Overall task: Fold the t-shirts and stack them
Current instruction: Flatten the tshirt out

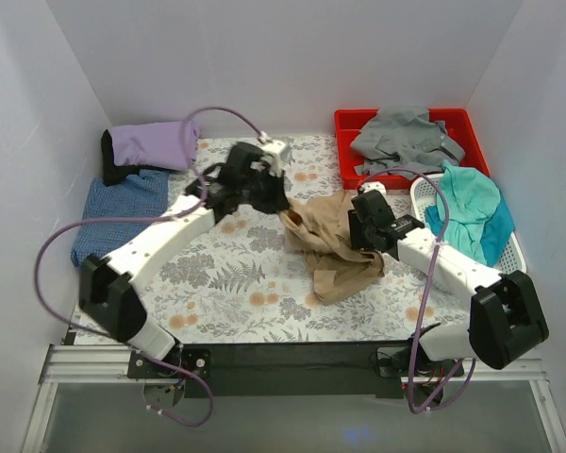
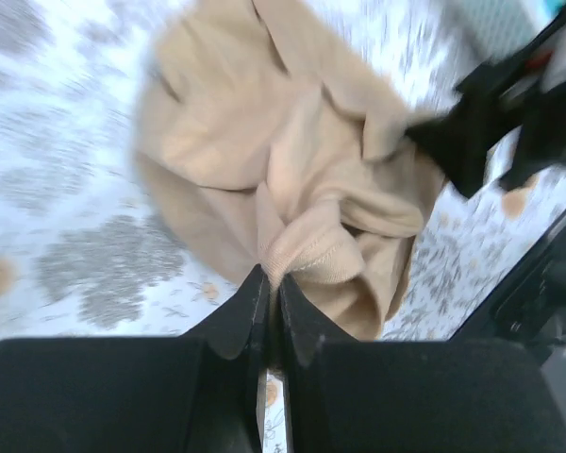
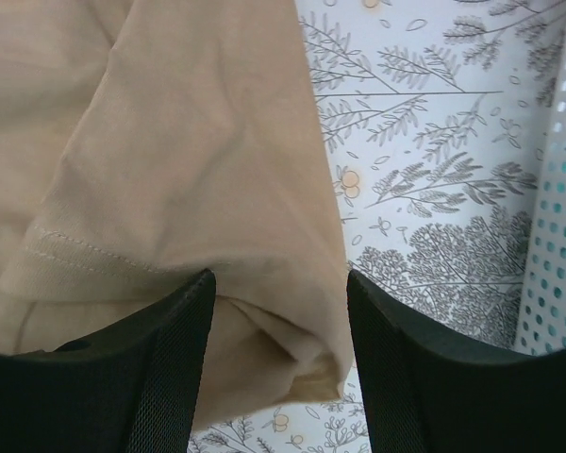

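Where the tan t-shirt (image 1: 325, 250) lies crumpled at the middle of the floral worktop (image 1: 226, 283), its ribbed edge is pinched by the closed left end effector (image 2: 272, 278). The right end effector (image 3: 278, 283) is held wide astride a stitched hem. Farther back, a teal shirt (image 1: 472, 212) is seen in a white basket (image 1: 423, 193) and a blue shirt (image 1: 123, 212) at the left. Farthest are a grey shirt (image 1: 406, 137) in a red tray (image 1: 344, 142) and a lavender shirt (image 1: 151, 143).

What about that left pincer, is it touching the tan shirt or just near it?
Touching. The left wrist view shows the left pincer shut, its tips pinching a ribbed hem of the tan shirt, with no gap.
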